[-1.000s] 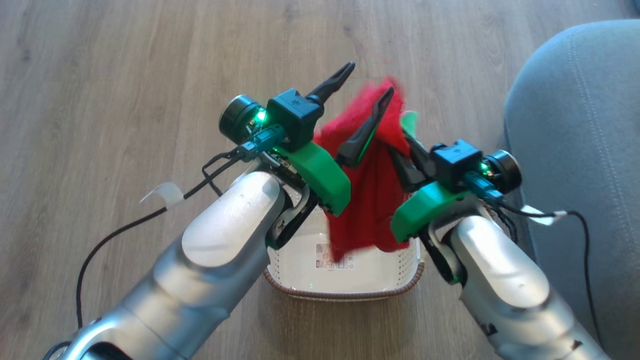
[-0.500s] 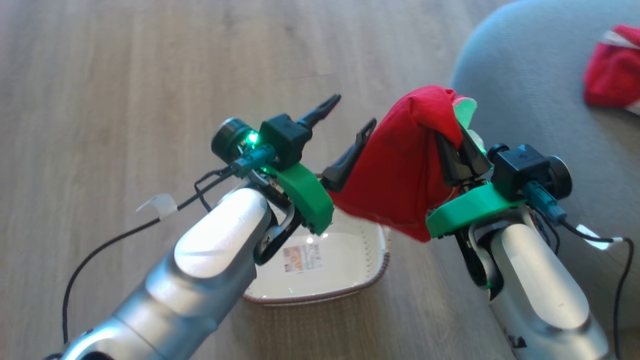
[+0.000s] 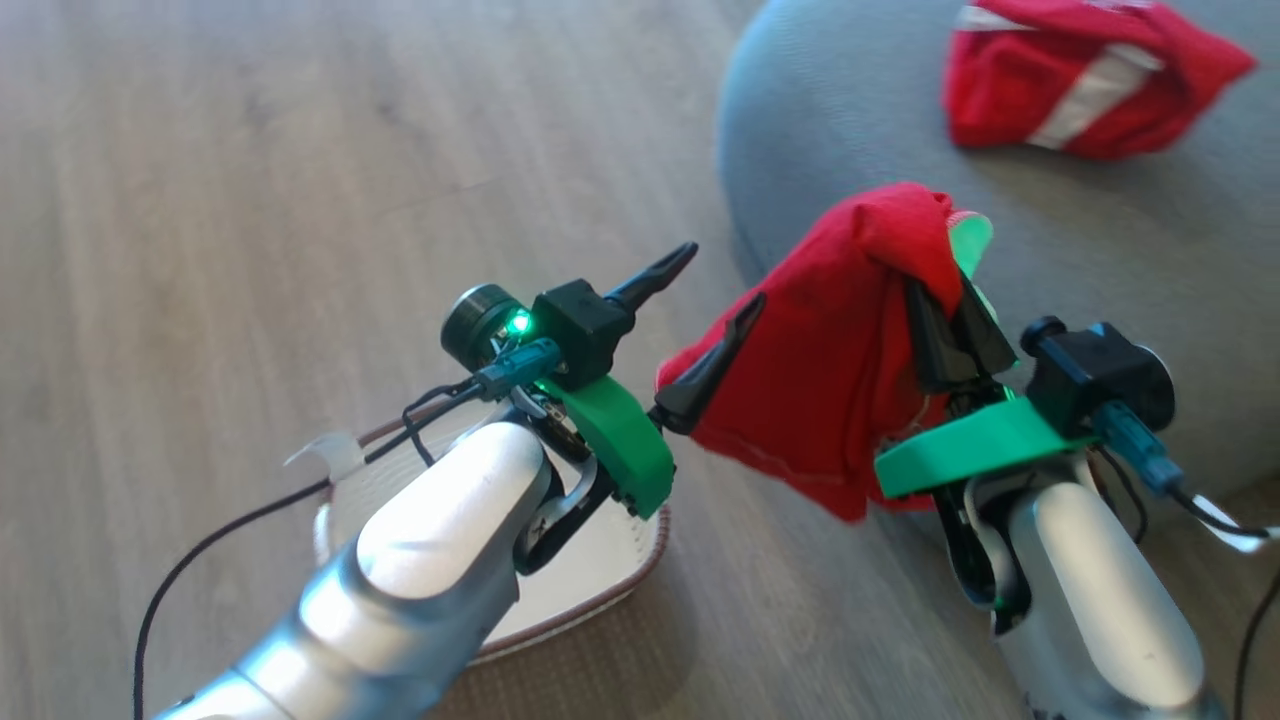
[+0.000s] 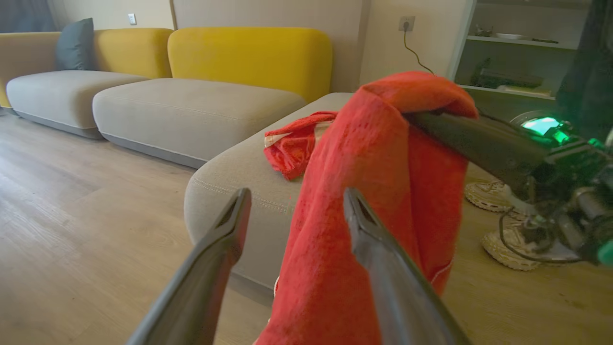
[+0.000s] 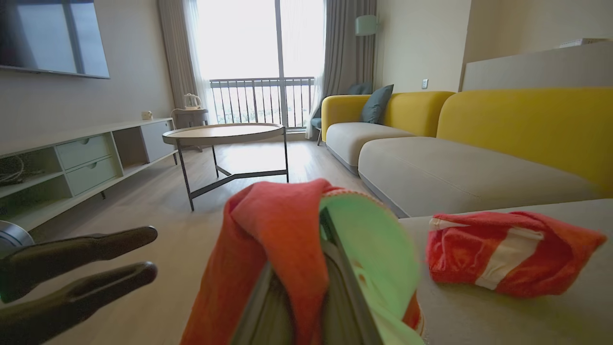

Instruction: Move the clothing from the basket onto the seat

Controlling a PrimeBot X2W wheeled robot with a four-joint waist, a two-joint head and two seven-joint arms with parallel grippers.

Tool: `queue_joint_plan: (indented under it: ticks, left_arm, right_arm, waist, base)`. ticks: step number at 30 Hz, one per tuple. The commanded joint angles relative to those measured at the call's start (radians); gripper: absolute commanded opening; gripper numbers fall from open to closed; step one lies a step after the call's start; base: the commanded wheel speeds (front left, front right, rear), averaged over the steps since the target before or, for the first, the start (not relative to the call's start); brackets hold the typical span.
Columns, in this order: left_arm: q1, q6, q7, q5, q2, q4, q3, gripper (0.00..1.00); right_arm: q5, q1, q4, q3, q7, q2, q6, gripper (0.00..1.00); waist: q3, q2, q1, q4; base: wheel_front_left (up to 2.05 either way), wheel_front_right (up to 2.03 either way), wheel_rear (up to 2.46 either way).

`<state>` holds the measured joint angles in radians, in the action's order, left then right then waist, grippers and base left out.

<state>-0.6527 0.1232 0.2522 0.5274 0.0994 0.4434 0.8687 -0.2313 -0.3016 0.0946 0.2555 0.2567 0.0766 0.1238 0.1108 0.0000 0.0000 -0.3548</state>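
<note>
My right gripper [image 3: 935,290] is shut on a red piece of clothing [image 3: 830,380] that drapes over its fingers and hangs above the floor at the seat's [image 3: 850,120] near edge. A pale green patch shows at the fabric's top. In the right wrist view the same clothing [image 5: 282,230] covers my right gripper [image 5: 323,215]. My left gripper [image 3: 718,280] stands open with nothing between its fingers; one finger touches the hanging cloth's left side. A second red garment with white trim [image 3: 1080,75] lies on the seat. The basket [image 3: 645,545] sits on the floor under my left forearm.
Wooden floor surrounds the basket. A yellow-backed sofa [image 4: 249,57] runs behind the seat, and shoes [image 4: 503,239] lie on the floor to its right. A round coffee table [image 5: 225,134] and a low cabinet [image 5: 72,158] stand further off.
The head camera has swung right, bringing the seat and the garment on it into view. My right gripper carried the red clothing from over the basket to the seat's edge; the left gripper followed, open.
</note>
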Motion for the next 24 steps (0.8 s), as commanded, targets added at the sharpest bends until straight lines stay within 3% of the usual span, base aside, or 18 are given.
queue_joint_plan:
  ticks: [1, 10, 19, 24]
  left_arm:
    - [-0.026, 0.002, 0.009, -0.011, 0.018, -0.038, -0.032, 1.00]
    - [-0.002, 0.003, 0.009, -0.032, 0.026, -0.062, -0.043, 1.00]
    - [0.002, 0.005, 0.009, -0.055, 0.038, -0.096, -0.044, 1.00]
    - [-0.009, 0.006, 0.009, -0.062, 0.048, -0.127, -0.008, 1.00]
  right_arm:
    - [-0.005, 0.000, -0.050, 0.003, 0.005, -0.011, 0.007, 0.00]
    - [-0.016, 0.062, -0.125, -0.055, 0.005, -0.019, 0.007, 0.00]
    - [0.010, 0.091, -0.182, -0.114, 0.005, -0.023, 0.007, 0.00]
    - [0.043, 0.034, -0.196, -0.178, 0.005, -0.005, 0.007, 0.00]
  waist:
    - [-0.012, 0.0000, 0.0000, -0.060]
    - [0.000, 0.0000, 0.0000, -0.162]
    - [0.035, 0.0000, 0.0000, -0.187]
    - [0.088, 0.0000, 0.0000, -0.169]
  base:
    - [0.00, 0.00, 0.00]
    - [0.00, 0.00, 0.00]
    - [0.00, 0.00, 0.00]
    - [0.00, 0.00, 0.00]
